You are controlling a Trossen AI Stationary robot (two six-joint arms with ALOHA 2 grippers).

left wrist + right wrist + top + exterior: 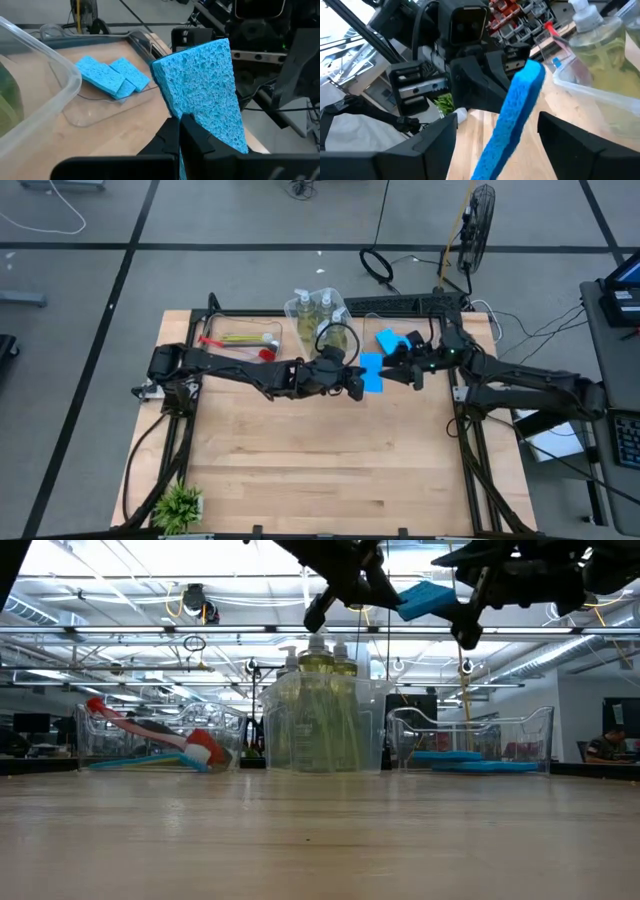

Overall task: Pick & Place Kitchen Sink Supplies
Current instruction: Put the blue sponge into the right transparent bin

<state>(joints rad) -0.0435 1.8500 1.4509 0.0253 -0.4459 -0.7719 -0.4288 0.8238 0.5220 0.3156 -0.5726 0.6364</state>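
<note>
Pinching one blue sponge (372,372) high above the surface at centre, the left fingers (357,385) clamp only its lower edge while the right fingers (412,372) wait spread at 3 o'clock, so a mistimed handover could drop it.

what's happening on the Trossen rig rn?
The left gripper holds a blue sponge in the air at mid-table. The right gripper faces it with its fingers open on either side of the sponge, not gripping. It looks like a handover. The soap bottles stand in the middle bin, the brushes lie in the left bin, and more sponges lie in the right one.
</note>
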